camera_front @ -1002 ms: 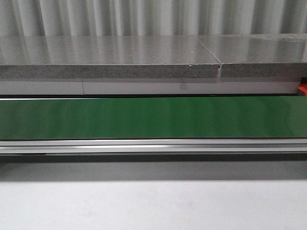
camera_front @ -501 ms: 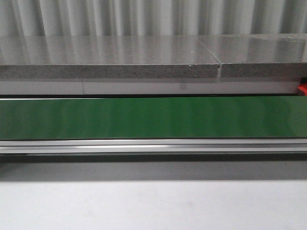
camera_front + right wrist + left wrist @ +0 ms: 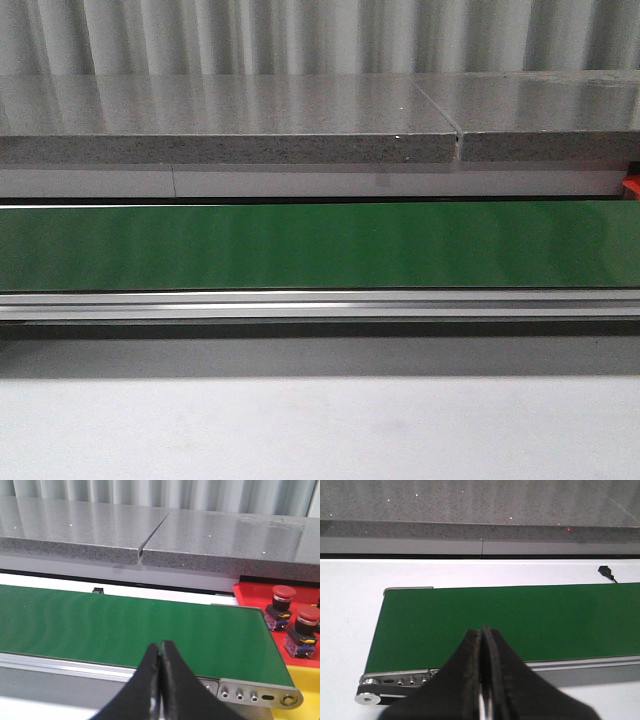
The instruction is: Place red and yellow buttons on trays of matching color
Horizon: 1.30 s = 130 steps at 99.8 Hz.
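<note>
Two red buttons with dark bases stand on the red tray past the belt's end in the right wrist view. A yellow tray lies beside it; no yellow button shows. My right gripper is shut and empty, hanging over the near edge of the green belt. My left gripper is shut too, empty, above the belt's other end. Neither gripper appears in the front view, where only a sliver of the red tray shows.
A green conveyor belt runs across the front view with an aluminium rail along its near side. Behind it is a grey stone ledge and a corrugated wall. A small black plug lies on the white table beyond the belt.
</note>
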Motion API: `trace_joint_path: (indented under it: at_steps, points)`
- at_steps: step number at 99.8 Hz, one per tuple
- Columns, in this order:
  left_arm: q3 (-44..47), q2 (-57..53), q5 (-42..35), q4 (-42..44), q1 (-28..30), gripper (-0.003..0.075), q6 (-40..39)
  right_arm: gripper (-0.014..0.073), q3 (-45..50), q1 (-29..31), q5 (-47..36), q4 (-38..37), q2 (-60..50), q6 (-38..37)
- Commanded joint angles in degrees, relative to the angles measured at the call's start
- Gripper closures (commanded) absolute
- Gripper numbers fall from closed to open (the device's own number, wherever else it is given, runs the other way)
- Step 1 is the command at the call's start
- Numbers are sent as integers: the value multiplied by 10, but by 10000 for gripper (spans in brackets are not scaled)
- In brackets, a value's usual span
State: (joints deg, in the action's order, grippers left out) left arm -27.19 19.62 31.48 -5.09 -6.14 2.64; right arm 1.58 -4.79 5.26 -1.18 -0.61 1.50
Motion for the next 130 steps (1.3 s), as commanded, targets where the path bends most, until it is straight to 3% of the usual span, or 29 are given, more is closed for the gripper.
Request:
trace_joint_path:
  at_steps: [1,67,102,130]
  points:
    - [-15,3,-40,-5,-4,741,-1,675,-9,4,-49,2,-6,-1]
    - [-15,3,-45,-5,-4,741,-1,675,-9,4,-49,2,-6,-1]
    - [-5,-1,-120,7,-4,741,-1,675,-9,4,-49,2,-6,-1]
    - [102,-88,-227,36,-4,741,-1,675,-9,4,-49,2,-6,-1]
